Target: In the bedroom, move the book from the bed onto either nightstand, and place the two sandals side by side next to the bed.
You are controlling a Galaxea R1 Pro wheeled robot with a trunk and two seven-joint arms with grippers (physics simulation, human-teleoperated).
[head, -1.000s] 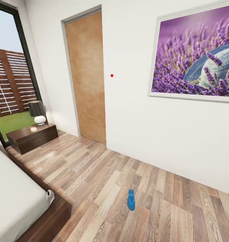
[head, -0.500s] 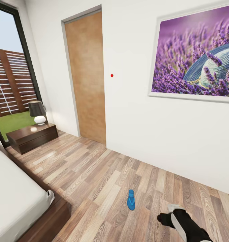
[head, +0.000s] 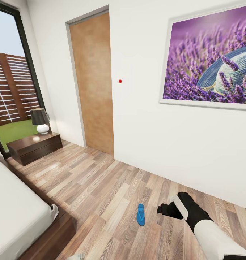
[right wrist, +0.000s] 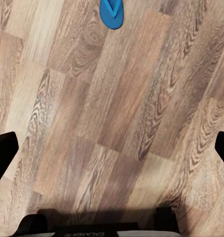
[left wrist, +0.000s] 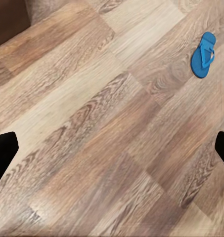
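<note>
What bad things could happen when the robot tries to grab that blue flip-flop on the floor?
The sandal is thin and lies flat on the floor, so the open right gripper might scrape the planks or just push it away. The gripper is still beside the sandal, not over it, so closing now would likely grab nothing.

1. At the foot of the right wrist view, a dark part of the arm (right wrist: 99,229) carries a strip of pale lettering, cut off by the picture's edge and too blurred to read.
2. No other text, label, brand, number or sign can be read.
</note>
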